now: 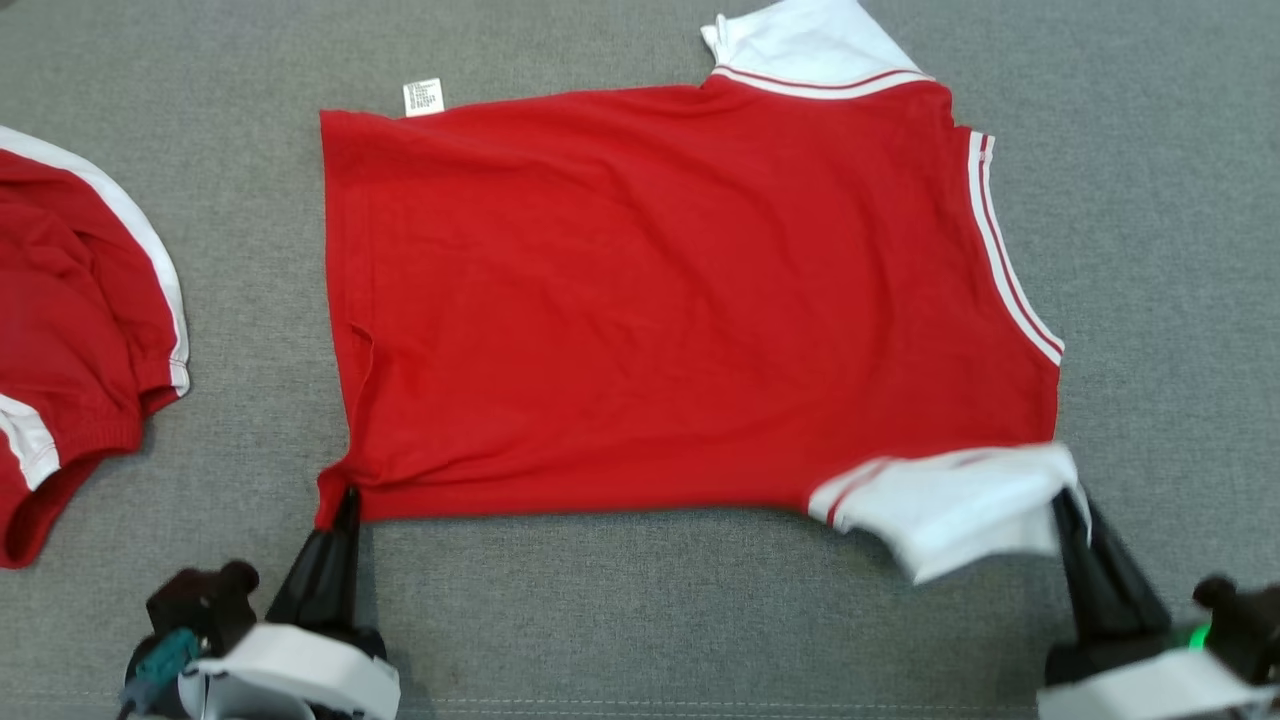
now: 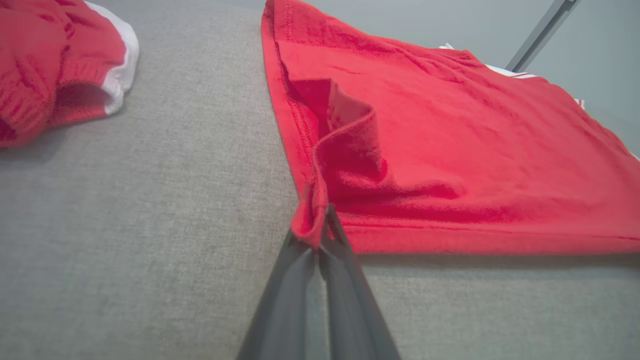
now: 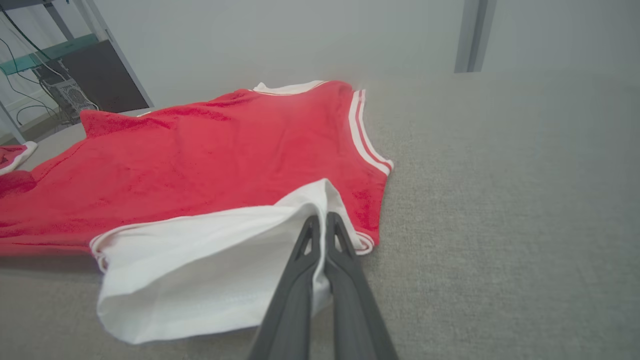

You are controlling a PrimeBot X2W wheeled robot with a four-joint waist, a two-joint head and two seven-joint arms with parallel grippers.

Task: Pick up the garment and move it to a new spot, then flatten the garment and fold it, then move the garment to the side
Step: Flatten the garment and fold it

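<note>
Across the middle of the head view: one red shirt (image 1: pixel 680 300) with white sleeves, spread nearly flat on the grey cloth surface (image 1: pixel 1150 250), collar toward the right of frame, hem toward the left.

Lower left of frame: left gripper (image 1: pixel 347 497), jaws pressed together on the near hem corner (image 2: pixel 307 230), which bunches into a small fold at the tips.

Lower right: right gripper (image 1: pixel 1070 505), jaws likewise closed, pinching the near white sleeve (image 1: pixel 950 505), whose edge lifts off the surface.

Reason for the hold, as I judge it: two grips along the near edge let both arms pull the cloth taut to flatten it, or carry that edge over for a fold.

Far left edge: second red garment (image 1: pixel 70 330) with white trim, crumpled, well apart from the shirt.

Upper edge of the shirt: white label (image 1: pixel 423 97) poking out.
</note>
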